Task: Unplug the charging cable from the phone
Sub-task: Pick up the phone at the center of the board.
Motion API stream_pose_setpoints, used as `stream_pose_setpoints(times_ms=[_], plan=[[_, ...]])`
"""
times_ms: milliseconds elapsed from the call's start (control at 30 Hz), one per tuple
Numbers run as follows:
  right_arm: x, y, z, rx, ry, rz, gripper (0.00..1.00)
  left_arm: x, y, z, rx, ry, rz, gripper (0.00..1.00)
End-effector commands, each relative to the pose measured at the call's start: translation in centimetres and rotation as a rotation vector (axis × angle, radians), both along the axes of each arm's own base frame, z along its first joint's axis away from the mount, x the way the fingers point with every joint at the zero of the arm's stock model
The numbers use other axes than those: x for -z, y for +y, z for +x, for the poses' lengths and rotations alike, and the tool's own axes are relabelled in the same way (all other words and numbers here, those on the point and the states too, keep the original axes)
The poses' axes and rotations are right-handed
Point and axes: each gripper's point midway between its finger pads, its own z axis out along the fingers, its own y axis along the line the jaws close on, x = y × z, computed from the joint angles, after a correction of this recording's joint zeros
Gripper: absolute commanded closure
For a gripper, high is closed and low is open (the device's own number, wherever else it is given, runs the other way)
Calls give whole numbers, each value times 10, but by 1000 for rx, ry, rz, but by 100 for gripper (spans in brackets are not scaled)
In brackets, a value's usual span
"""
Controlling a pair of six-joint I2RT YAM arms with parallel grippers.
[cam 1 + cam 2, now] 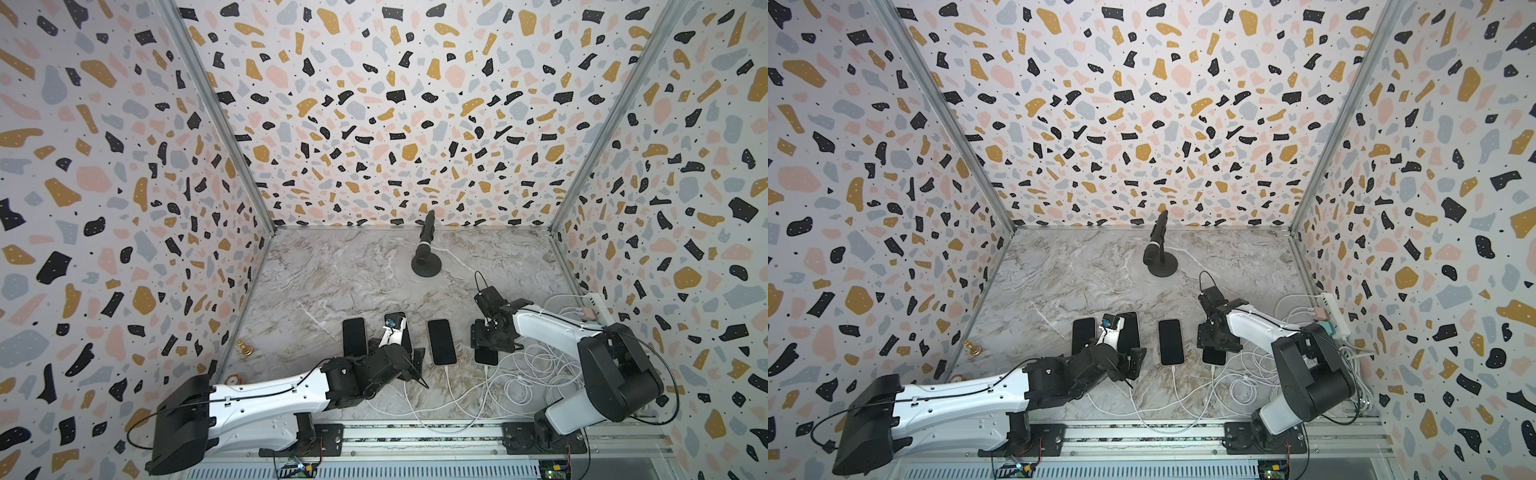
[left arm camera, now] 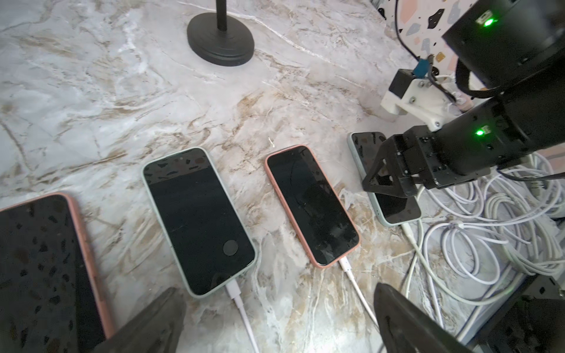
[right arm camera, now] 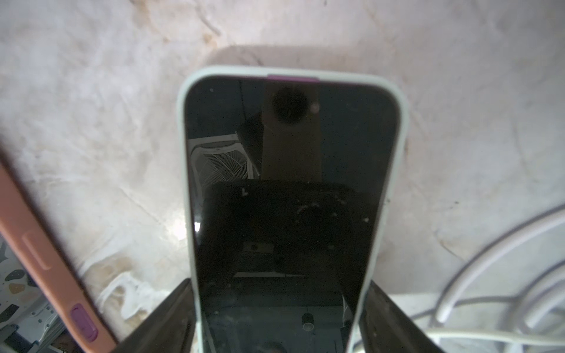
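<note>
Right gripper (image 3: 278, 284) sits low over the mint phone (image 3: 290, 152), with one finger (image 3: 171, 305) by each long side. It is squeezing the phone. That phone lies flat on the marble table (image 1: 332, 282), nearer the robot than the mic stand (image 1: 426, 264) and off to the stand's right. Its white charging cable (image 2: 409, 233) is plugged in. Left gripper (image 2: 278, 290) is wide open and holds nothing.
</note>
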Motion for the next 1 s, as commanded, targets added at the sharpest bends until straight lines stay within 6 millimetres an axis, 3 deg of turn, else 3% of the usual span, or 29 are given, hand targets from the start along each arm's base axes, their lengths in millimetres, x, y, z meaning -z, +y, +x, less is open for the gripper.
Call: stream_pose_setpoints(times_ms=[0,200,367,633,967], plan=[[-22,5,5,-17,-56,40,67,-15,-28,-4,83,-46,-129,0],[-51,10,8,-26,-147,102,81,-18,-57,-24,158,-122,-216,0],[-68,12,9,-24,-200,137,87,-5,-88,-41,225,-89,-240,1],[-85,17,9,-11,-265,203,89,7,-142,-65,342,-4,-301,8],[-97,21,9,-14,-300,251,91,27,-188,-77,430,82,-337,18]])
